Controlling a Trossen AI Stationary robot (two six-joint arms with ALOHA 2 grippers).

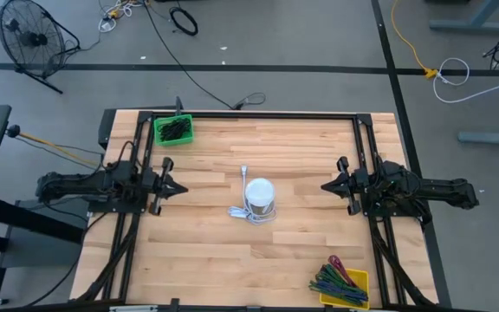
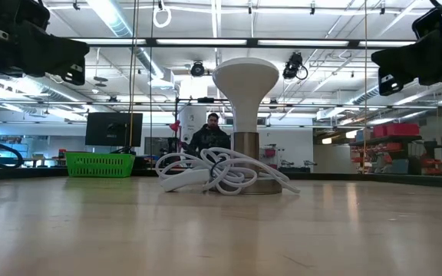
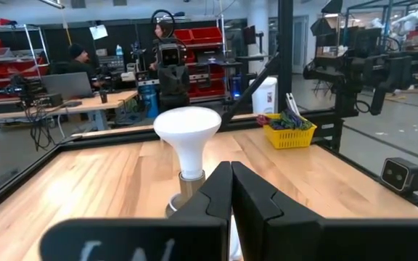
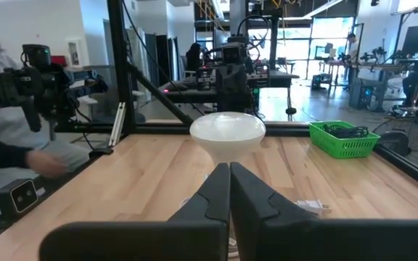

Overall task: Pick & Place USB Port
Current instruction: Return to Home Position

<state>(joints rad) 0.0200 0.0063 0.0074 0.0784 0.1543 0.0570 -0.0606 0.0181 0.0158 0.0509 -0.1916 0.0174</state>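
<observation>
A white lamp shaped like a bulb (image 1: 260, 196) stands upright on its metal base at the table's middle (image 2: 245, 123). Its white cable (image 1: 243, 208) lies coiled on the wood around the base, one plug end (image 1: 244, 171) pointing toward the far edge. In the low view the coil (image 2: 217, 172) lies in front of the base. My left gripper (image 1: 180, 188) hovers left of the lamp, shut, holding nothing. My right gripper (image 1: 326, 186) hovers right of the lamp, shut as well. Both wrist views look at the lamp (image 3: 187, 138) (image 4: 227, 134) past shut fingers.
A green basket (image 1: 173, 129) with dark items sits at the far left corner. A yellow bin (image 1: 343, 283) of coloured sticks sits at the near right corner. A black frame (image 1: 258, 114) borders the table. Bare wood lies on all sides of the lamp. People are in the room beyond.
</observation>
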